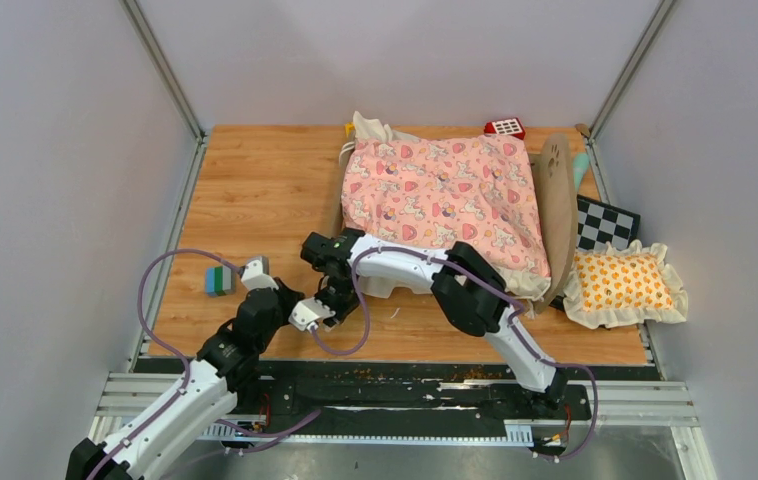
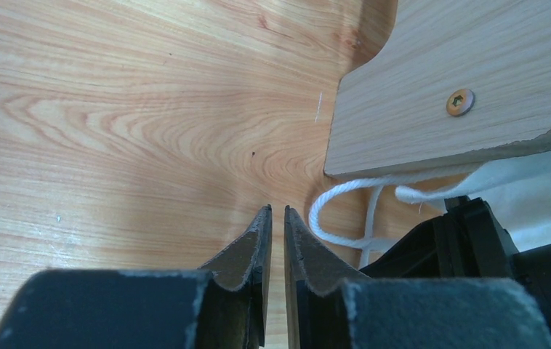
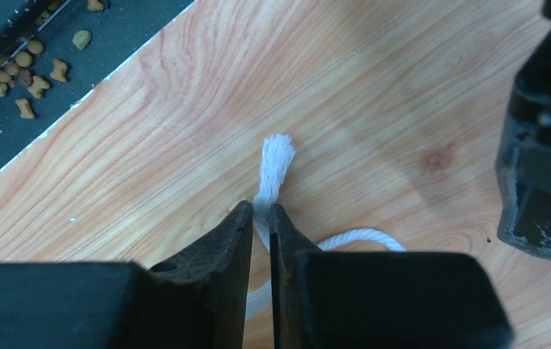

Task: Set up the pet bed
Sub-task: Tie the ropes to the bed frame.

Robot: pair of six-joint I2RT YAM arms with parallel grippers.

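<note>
— Right pincer point(image 3: 260, 211) first: what has it got?

— Its jaws stand narrow, pinched on the white cord point(image 3: 276, 156) just below the frayed end, which pokes out at twelve o'clock from the tips. A loop of the cord curls away at four o'clock across the table point(image 3: 374, 87).

— And the left pincer point(image 2: 277, 212)?

— Nearly closed, with a thin slit between the tips and nothing in it that I can see. More cord loops lie at two o'clock from it, under the footboard point(image 2: 432, 87) of the pet bed point(image 1: 555, 200).

— Where does the bed sit?

— At one o'clock from both pincers, toward the far right of the table, with the pink quilt point(image 1: 425, 180) spread over it.

— So which step is this?

— I judge it to be cord work at the foot end; the bedding looks laid. The next move calls for a steady pull with the pinch firm, and the left jaws must widen before they can take a loop.
</note>
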